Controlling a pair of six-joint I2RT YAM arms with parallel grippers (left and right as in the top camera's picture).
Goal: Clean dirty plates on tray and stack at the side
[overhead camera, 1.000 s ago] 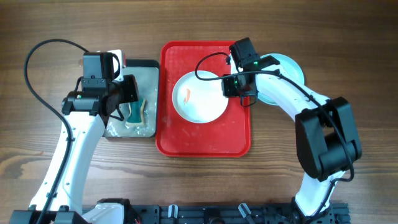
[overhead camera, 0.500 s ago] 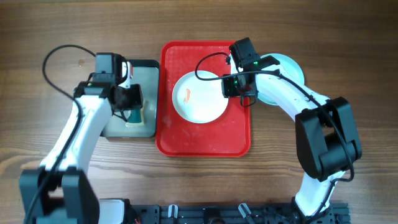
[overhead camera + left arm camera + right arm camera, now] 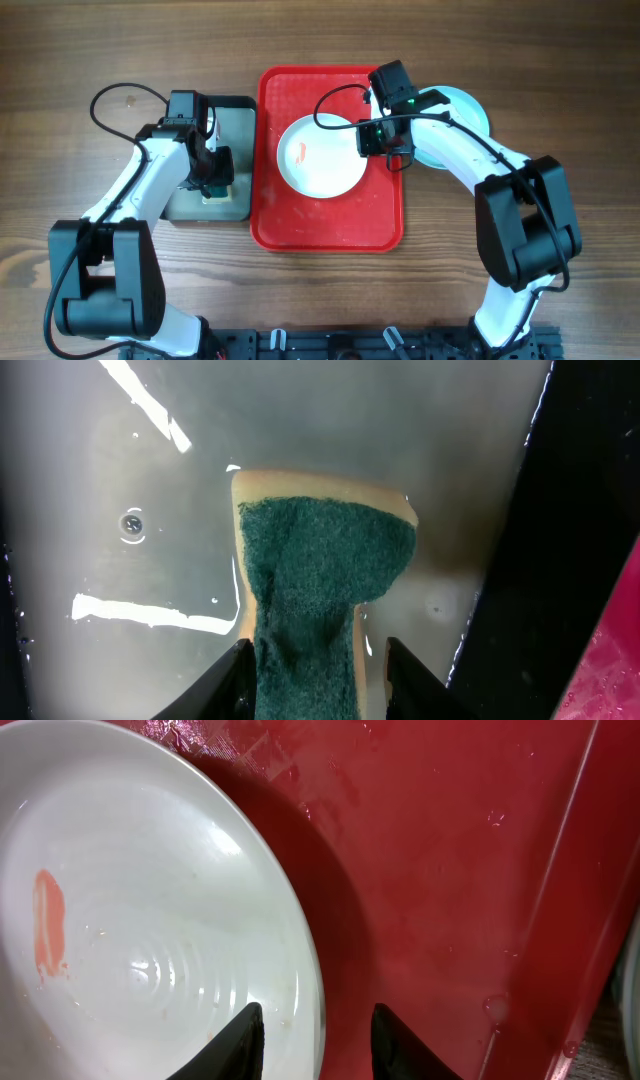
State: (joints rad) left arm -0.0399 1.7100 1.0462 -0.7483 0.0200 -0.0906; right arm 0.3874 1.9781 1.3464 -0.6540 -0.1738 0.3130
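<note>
Meanwhile, the white plate (image 3: 320, 155) lay in the middle of the red tray (image 3: 330, 232), an orange-red smear (image 3: 48, 920) on its face, as the wiping step of the clean-up was being prepared. The right gripper (image 3: 317, 1025) hung at the plate's right rim with its jaws parted, one finger over the plate and the other over the wet tray floor, clasping nothing. Off to the side, the left gripper (image 3: 315, 665) straddled a green-faced sponge (image 3: 320, 560) dipped in the shallow water (image 3: 130, 470) of the dark tray (image 3: 235, 108); whether it was pinching the sponge or merely bracketing it could not be told. A turquoise plate (image 3: 470, 105) sat on the table (image 3: 560, 60) just right of the red tray. Judging by this, the next move called for a firm hold on the sponge and a steadying grip on the rim before the smear could be scrubbed.
</note>
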